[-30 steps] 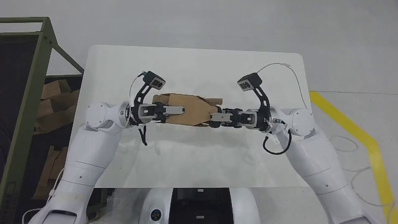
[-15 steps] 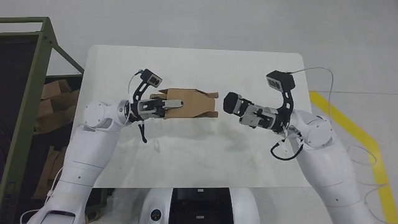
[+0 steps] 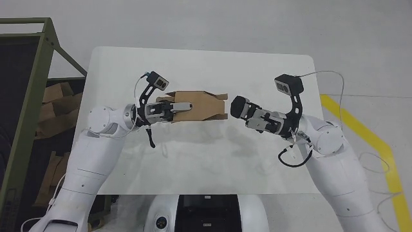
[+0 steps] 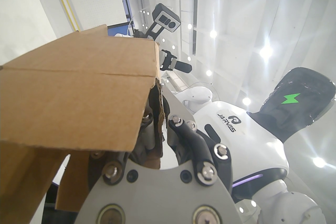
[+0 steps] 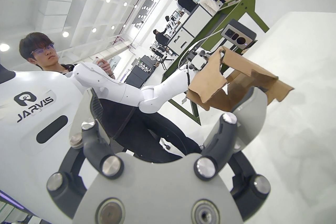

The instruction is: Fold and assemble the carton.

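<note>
gripping one end of the half-folded brown corrugated cardboard carton [image 3: 203, 105], your left gripper [image 3: 182, 107] is clamped tight on the board and holds it above the middle of the white rectangular table [image 3: 193, 167]. in the left wrist view, that gripper [image 4: 157, 109] pinches a ragged end flap between its fingers [image 4: 174, 104], with the carton [image 4: 78, 99] showing a broad creased panel alongside. your right gripper [image 3: 237, 107] sits over the table's right half, pointed at the carton's far end and just clear of it. from the right wrist view you can see this gripper [image 5: 172, 93] spread wide with nothing in it, and the carton [image 5: 236, 72] beyond with loose flaps splayed at its open end. off the table's left edge stands a green metal frame [image 3: 26, 21], and flat brown cardboard pieces [image 3: 55, 113] are stacked inside it.
</note>
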